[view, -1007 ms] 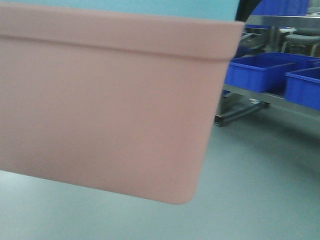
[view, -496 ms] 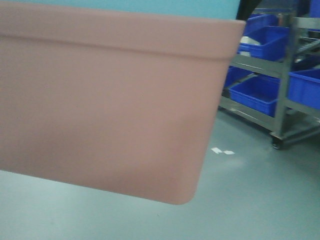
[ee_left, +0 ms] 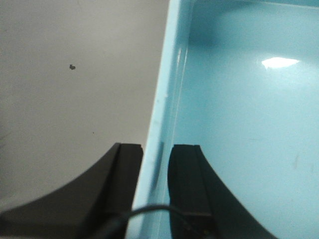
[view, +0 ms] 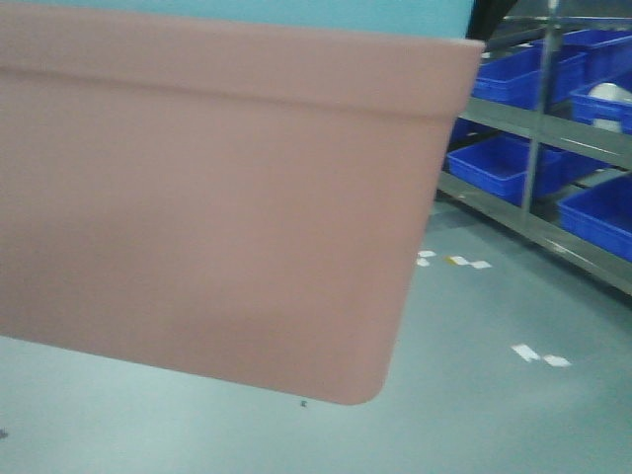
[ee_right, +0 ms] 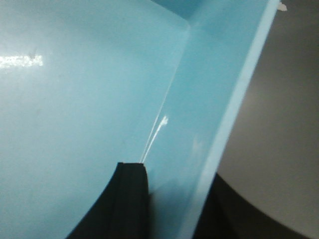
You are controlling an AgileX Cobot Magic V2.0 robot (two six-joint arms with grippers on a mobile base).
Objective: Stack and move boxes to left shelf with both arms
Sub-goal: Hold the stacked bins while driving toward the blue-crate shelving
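Lena: Background first. Over the last second the steel rack (view: 533, 128) and its dark blue plastic bins (view: 504, 163) have slid across the right side of the front view, and more grey floor (view: 494, 415) has opened up. The salmon pink rimmed plastic tub (view: 217, 207) has kept its place in the frame.

Omar: So the base is turning with the load, I'd judge. Where's the other box?

Lena: Nested inside. The light blue plastic tub (view: 296, 15) shows only as a strip above the pink rim. Both hang clear of the floor, close to the camera.

Omar: And the grip?

Lena: The left gripper (ee_left: 155, 189) is clamped over the blue tub's left wall, one finger outside and one inside. The right gripper (ee_right: 174, 214) pinches the opposite wall the same way, though the rim hides most of its outer finger.

Omar: Then the long axis runs side to side between the arms, with neither arm nearer.

Lena: Yes, and I'd say the set-down turns on keeping that axis level. The wrist views show the clamps, which the front view hides. Only the front view shows the pink tub. No roller shelf appears in any view.
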